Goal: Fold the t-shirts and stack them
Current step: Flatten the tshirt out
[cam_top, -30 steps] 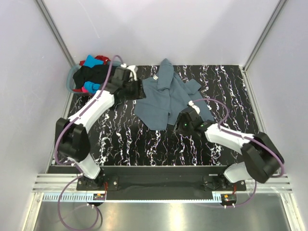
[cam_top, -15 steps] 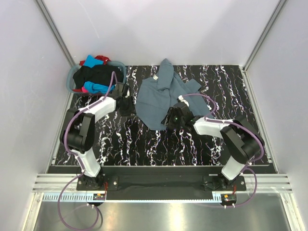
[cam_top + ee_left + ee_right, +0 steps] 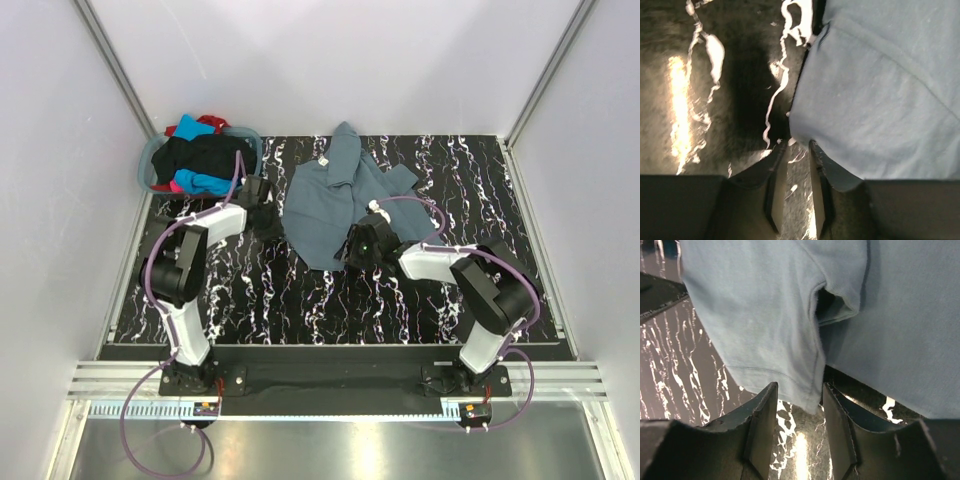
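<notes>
A slate blue-grey fabric t-shirt (image 3: 335,200) is spread crumpled on the black, white-veined tabletop (image 3: 300,290). The left gripper (image 3: 797,150) is set just beside its left edge, jaws narrowly parted and empty. The right gripper (image 3: 799,390) is held open at its near hem corner.

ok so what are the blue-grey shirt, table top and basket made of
blue-grey t-shirt: soft matte knit, probably cotton jersey; it wrinkles and has stitched hems. table top: hard, glossy, black with white veins, marble-look, maybe laminate; it reflects light. basket: looks like smooth plastic, thin rigid rim.
</notes>
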